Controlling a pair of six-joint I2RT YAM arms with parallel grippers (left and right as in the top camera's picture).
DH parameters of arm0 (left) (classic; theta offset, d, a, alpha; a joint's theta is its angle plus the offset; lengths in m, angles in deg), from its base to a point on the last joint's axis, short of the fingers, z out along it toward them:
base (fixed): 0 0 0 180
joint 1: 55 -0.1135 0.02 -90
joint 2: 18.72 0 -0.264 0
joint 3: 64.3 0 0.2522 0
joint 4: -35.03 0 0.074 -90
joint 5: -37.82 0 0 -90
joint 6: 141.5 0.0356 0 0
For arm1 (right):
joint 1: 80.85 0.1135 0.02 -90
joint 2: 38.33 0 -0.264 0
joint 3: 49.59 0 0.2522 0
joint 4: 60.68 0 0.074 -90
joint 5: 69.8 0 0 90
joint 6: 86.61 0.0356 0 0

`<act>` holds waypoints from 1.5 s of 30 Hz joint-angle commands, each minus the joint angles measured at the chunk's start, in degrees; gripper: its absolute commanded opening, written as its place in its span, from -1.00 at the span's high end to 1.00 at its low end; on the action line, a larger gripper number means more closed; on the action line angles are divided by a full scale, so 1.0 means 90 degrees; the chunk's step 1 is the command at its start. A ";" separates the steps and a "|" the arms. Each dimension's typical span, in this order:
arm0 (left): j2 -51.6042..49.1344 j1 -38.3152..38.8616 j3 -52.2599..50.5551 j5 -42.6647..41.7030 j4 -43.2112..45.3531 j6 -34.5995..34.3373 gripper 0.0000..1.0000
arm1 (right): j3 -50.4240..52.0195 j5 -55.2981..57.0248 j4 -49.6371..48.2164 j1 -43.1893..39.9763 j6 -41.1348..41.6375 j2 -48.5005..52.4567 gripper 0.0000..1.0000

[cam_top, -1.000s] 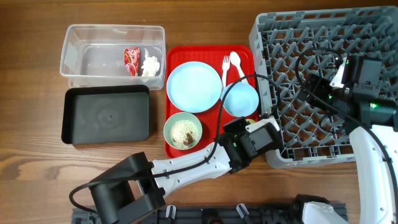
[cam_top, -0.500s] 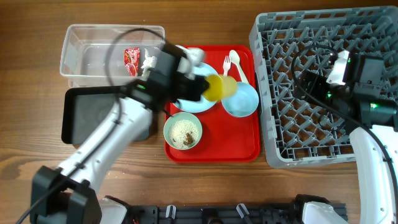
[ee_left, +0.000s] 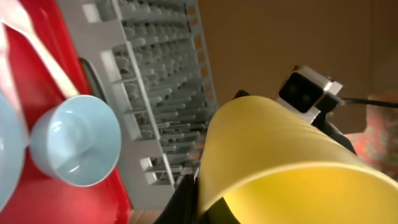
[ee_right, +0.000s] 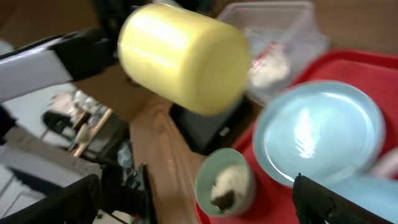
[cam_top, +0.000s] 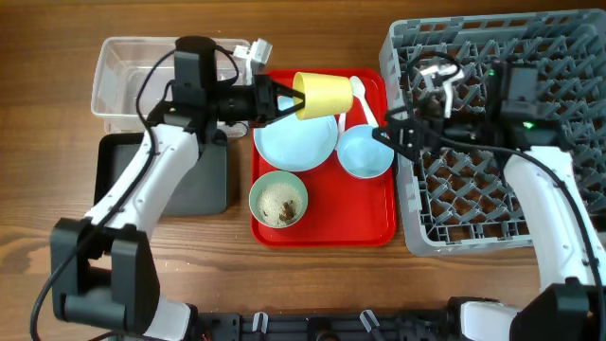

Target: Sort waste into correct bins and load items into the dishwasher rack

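Observation:
My left gripper [cam_top: 284,99] is shut on the small yellow cup [cam_top: 322,93], held on its side above the far edge of the light blue plate [cam_top: 295,134]. The cup fills the lower right of the left wrist view [ee_left: 280,162] and shows in the right wrist view [ee_right: 183,56]. My right gripper [cam_top: 398,133] is open and empty at the dishwasher rack's [cam_top: 502,189] left edge, beside the light blue bowl [cam_top: 366,152]. The pale green bowl [cam_top: 278,201] holds whitish scraps with brown bits. The white spoon [cam_top: 360,90] is partly hidden by the cup. Tissue [ee_right: 270,65] lies in the clear tub [cam_top: 133,71].
The plate and bowls stand on the flat red tray [cam_top: 327,227]. The black tray [cam_top: 156,180] lies in front of the clear tub, under my left arm. The rack fills the right side of the table. Bare wood lies along the front.
My left gripper took the yellow cup from the tray's front right and carried it up to the tray's far side. My right gripper swung left from the rack's middle to its left edge.

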 commanded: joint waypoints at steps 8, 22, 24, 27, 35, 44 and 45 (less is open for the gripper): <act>-0.0075 0.0593 0.0090 -0.0971 0.0702 -0.0770 0.92 | -0.0124 -0.0709 -0.1870 0.0721 0.1231 0.0257 -1.00; -0.0075 0.0738 0.0090 -0.0976 0.1246 -0.1149 0.92 | -0.0124 -0.1355 -0.2271 0.0862 0.1222 0.0257 -0.33; -0.0075 0.0738 0.0090 -0.0976 0.1246 -0.1149 0.92 | -0.0124 -0.1353 -0.2295 0.0862 0.1222 0.0257 -0.33; -0.0075 0.0738 0.0090 -0.0979 0.1243 -0.1149 0.92 | -0.0124 -0.1350 -0.2436 0.0860 0.1231 0.0257 -0.56; -0.0075 0.0738 0.0090 -0.0976 0.1243 -0.1149 0.92 | -0.0124 -0.1379 -0.3393 0.0860 0.2033 0.0257 -0.56; -0.0075 0.0738 0.0090 -0.0976 0.1243 -0.1149 0.92 | -0.0121 -0.1496 -0.3021 0.0860 0.2006 0.0257 -0.46; -0.0075 0.0738 0.0090 -0.0976 0.1246 -0.1149 0.92 | -0.0121 -0.1498 -0.3019 0.0860 0.2011 0.0257 -0.44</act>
